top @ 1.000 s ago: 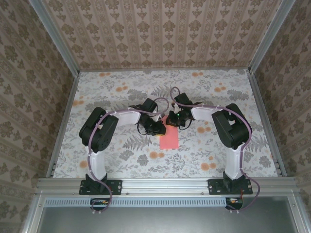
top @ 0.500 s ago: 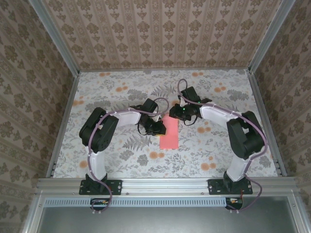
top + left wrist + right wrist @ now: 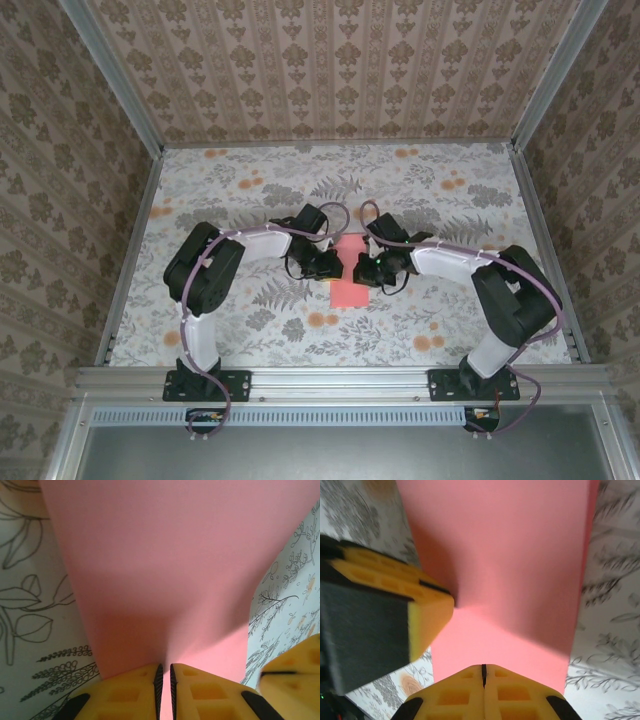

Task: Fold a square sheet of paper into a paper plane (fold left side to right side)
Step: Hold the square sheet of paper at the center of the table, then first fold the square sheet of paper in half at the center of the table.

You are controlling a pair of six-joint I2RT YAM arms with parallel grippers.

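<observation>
Top external view gives you the paper (image 3: 349, 290) near the middle of the bench (image 3: 250, 190), about midway between its left and right edges. It reads as a narrow pink rectangle, with its long sides running from the near edge toward the far edge. Your left fingers (image 3: 326, 264) meet it from the left side and your right fingers (image 3: 366, 270) from the right. The two face each other across the strip, and pink shows on the far and near sides of them.

On the left wrist view, your left fingers (image 3: 156, 675) are drawn together to a thin slit, with their tips over the paper (image 3: 165, 570). Pink shows in the slit, but you cannot tell whether the sheet is pinched there or only pressed. The paper is shaded just ahead of the tips. One tip of the right fingers (image 3: 292, 672) sits at the lower right, just beside the paper's edge.

On the right wrist view, your right fingers (image 3: 488, 675) are clenched pad to pad, with only a dark seam between them and their tips at the paper (image 3: 510, 555). The left fingers (image 3: 427, 607) come in from the left, and their yellow tip touches the pink sheet.
</observation>
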